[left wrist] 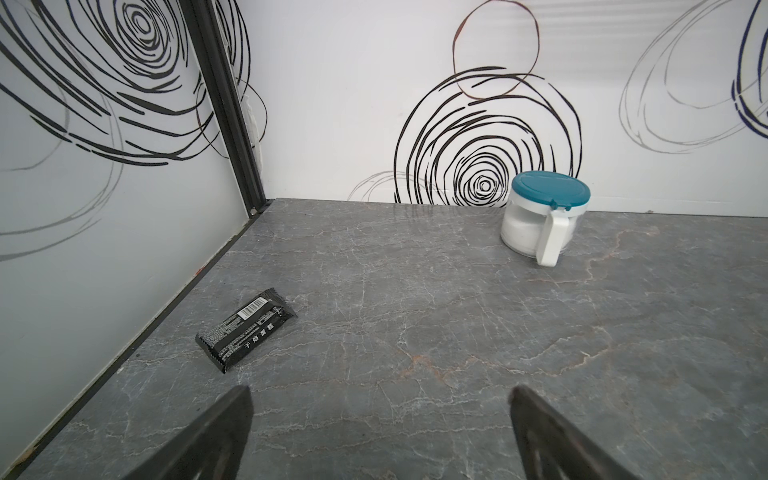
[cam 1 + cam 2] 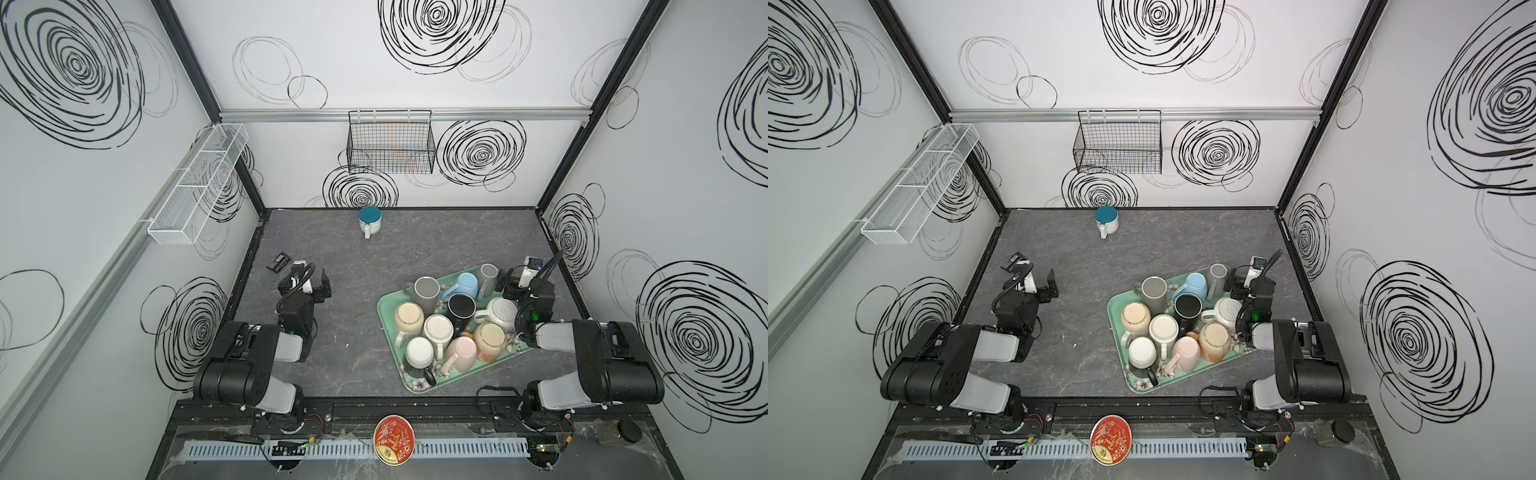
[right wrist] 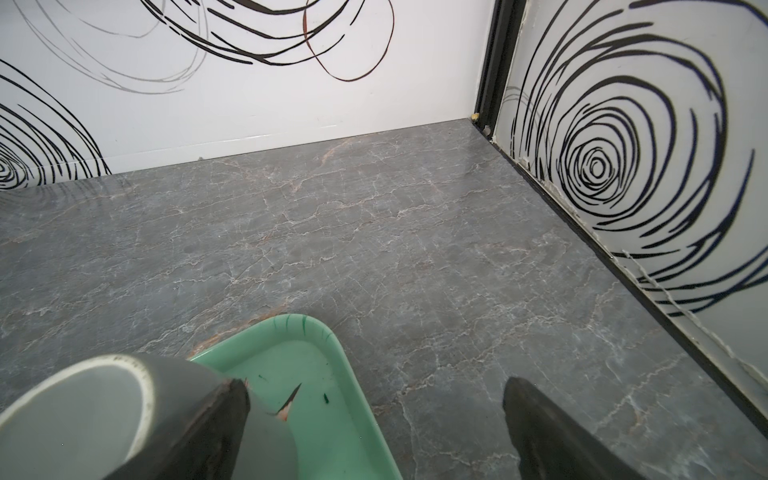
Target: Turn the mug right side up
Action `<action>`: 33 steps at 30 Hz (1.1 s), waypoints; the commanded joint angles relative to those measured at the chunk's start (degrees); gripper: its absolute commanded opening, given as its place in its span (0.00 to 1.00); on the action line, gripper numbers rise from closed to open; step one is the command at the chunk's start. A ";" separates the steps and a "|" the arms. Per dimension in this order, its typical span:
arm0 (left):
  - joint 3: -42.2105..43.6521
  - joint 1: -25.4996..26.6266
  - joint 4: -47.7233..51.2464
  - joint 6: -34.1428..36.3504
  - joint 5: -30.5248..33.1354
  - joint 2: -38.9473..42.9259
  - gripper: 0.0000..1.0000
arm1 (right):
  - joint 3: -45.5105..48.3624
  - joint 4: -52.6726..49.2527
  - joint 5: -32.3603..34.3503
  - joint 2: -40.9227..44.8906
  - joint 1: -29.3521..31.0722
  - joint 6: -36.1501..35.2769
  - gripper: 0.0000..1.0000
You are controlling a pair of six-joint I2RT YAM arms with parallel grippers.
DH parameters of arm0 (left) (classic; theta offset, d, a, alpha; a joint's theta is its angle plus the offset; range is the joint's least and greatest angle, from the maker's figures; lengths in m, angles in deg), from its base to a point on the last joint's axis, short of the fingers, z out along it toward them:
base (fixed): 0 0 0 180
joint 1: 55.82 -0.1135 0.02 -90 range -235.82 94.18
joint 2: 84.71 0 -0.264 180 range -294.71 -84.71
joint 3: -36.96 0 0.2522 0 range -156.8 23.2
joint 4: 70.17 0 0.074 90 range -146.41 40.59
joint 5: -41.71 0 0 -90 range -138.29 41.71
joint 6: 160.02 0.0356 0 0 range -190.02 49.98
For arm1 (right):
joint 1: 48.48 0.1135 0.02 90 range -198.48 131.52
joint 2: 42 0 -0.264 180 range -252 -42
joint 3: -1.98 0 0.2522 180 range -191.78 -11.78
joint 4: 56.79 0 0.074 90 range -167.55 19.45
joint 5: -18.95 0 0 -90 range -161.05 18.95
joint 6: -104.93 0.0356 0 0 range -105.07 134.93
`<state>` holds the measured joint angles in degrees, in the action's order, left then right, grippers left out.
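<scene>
1. Crowding a green tray (image 2: 486,362) (image 2: 1204,362) on the grey marbled table (image 2: 353,324), mugs (image 2: 438,330) of many colours sit packed close together. Most show a flat base facing up. Which one the task means I cannot tell.
2. A grey mug (image 2: 489,275) (image 3: 83,411) stands at the tray's far right corner, and the right wrist view shows its ringed base uppermost.
3. A pink mug (image 2: 461,353) and a white mug (image 2: 419,352) sit along the tray's near edge, both base-up. A light blue mug (image 2: 463,286) lies tilted near the tray's far edge.
4. The right end effector (image 3: 376,386) hovers over the tray's far right corner, jaws spread wide and gripping nothing. In the right wrist view one finger (image 3: 216,419) overlaps the grey mug's side, and whether they touch cannot be told. The other finger (image 3: 548,432) hangs over bare table just off the tray's rim.
5. The left end effector (image 1: 381,392) is well apart from the tray on its left side, above bare table. Its jaws are wide apart and it is empty.
6. A clear jar (image 2: 370,222) (image 1: 544,216) with a teal lid and white handle stands upright well beyond the tray's far edge, off to its left.
7. A black wrapped snack bar (image 1: 247,330) (image 2: 280,262) lies flat, barcode up, farther left of the tray than the left end effector.
</scene>
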<state>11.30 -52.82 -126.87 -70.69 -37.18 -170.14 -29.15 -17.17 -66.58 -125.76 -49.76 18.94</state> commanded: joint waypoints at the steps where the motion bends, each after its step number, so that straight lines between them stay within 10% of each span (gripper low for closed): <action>1: -0.49 -0.02 -3.46 -0.01 -0.54 -0.09 0.99 | -1.01 -0.30 -0.95 -0.51 -0.30 -0.23 1.00; 7: 0.13 0.53 -3.37 0.05 1.17 1.59 0.99 | -3.23 -5.04 -4.34 1.20 -1.68 0.01 1.00; 14: -9.31 3.60 19.70 1.82 5.55 11.77 0.99 | -14.38 -24.14 -6.05 6.60 -2.59 0.60 1.00; 28: -38.67 6.83 83.01 -33.92 6.39 14.29 0.99 | -37.20 -81.03 -9.12 8.56 -10.93 17.59 0.87; 33: -35.91 16.69 91.04 -36.62 5.88 16.84 0.99 | -37.81 -87.25 -13.35 4.24 -12.98 16.10 0.83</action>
<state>-26.34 -40.82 -47.94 -101.16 -30.43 -155.21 -66.11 -92.84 -76.09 -119.45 -62.19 33.80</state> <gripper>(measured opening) 0.992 0.835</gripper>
